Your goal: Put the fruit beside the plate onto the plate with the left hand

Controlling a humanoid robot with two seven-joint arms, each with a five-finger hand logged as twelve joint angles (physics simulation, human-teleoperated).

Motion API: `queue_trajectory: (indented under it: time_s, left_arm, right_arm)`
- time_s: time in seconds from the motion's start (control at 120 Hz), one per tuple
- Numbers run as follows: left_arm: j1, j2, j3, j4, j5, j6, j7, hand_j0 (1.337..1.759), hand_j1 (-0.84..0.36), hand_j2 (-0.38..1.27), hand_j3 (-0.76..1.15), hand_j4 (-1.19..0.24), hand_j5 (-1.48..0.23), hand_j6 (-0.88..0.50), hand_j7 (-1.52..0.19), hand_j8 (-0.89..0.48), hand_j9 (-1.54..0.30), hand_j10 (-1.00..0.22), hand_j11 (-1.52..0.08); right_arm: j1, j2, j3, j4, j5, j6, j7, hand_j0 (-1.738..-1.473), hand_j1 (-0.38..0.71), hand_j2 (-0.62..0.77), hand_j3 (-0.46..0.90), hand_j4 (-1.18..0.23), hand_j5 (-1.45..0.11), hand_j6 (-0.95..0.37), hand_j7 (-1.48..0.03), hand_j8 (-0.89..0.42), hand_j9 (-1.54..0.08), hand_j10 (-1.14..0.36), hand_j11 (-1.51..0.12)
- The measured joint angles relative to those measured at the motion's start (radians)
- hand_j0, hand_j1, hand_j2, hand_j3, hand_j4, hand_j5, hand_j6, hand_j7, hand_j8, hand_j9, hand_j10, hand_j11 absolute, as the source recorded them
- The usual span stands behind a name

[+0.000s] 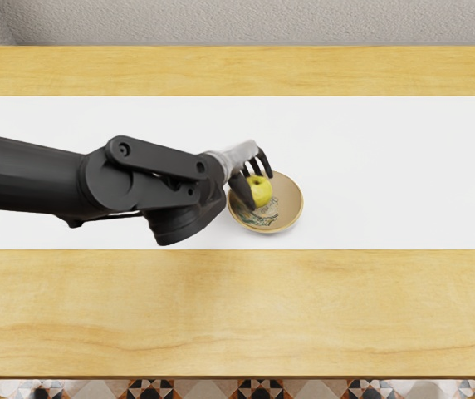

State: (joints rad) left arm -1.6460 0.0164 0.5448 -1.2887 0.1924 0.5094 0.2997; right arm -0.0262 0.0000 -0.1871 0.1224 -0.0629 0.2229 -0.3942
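A yellow-green fruit (261,190) sits over the left half of a small tan plate (288,206) near the table's middle. My left hand (253,169) reaches in from the left on a black arm. Its dark fingers (260,160) curl over the top and left side of the fruit, closed around it. Whether the fruit rests on the plate or hangs just above it cannot be told. The plate's left rim is partly hidden by the hand and wrist. The right arm does not show.
A white runner (387,166) crosses the wooden table (237,316) from side to side, and the plate stands on it. A patterned floor shows beyond the table's near edge.
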Motion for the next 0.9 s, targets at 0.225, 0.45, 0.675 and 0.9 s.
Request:
queue_trajectory:
  time_s: [0.225, 0.45, 0.675, 0.9]
  left_arm:
    - [-0.001, 0.000, -0.004, 0.015, -0.001, 0.000, 0.000, 1.658, -0.08, 0.13, 0.00, -0.37, -0.48, -0.35, -0.48, -0.36, -0.48, -0.37, -0.48]
    - [-0.001, 0.197, -0.058, 0.011, -0.002, -0.058, 0.003, 1.658, 0.19, 0.05, 0.00, -0.14, -0.18, -0.13, -0.18, -0.13, -0.18, -0.14, -0.18]
    - [0.001, 0.469, -0.099, -0.005, 0.001, -0.315, 0.002, 1.658, 0.29, 0.02, 0.00, -0.05, -0.07, -0.05, -0.07, -0.05, -0.07, -0.05, -0.07]
    - [0.029, 0.705, -0.111, -0.031, 0.003, -0.496, -0.017, 1.658, 0.32, 0.01, 0.00, -0.03, -0.03, -0.03, -0.03, -0.03, -0.03, -0.03, -0.03]
  right_arm:
    - [0.000, 0.000, 0.000, 0.000, 0.000, 0.000, 0.000, -1.658, -0.35, 0.00, 0.00, 0.00, 0.00, 0.00, 0.00, 0.00, 0.00, 0.00, 0.00]
    - [0.000, 0.000, 0.000, 0.000, 0.000, 0.000, 0.000, -1.658, -0.35, 0.00, 0.00, 0.00, 0.00, 0.00, 0.00, 0.00, 0.00, 0.00, 0.00]
    - [0.000, 0.000, 0.000, 0.000, 0.000, 0.000, 0.000, -1.658, -0.35, 0.00, 0.00, 0.00, 0.00, 0.00, 0.00, 0.00, 0.00, 0.00, 0.00]
    - [0.000, 0.000, 0.000, 0.000, 0.000, 0.000, 0.000, -1.658, -0.35, 0.00, 0.00, 0.00, 0.00, 0.00, 0.00, 0.00, 0.00, 0.00, 0.00]
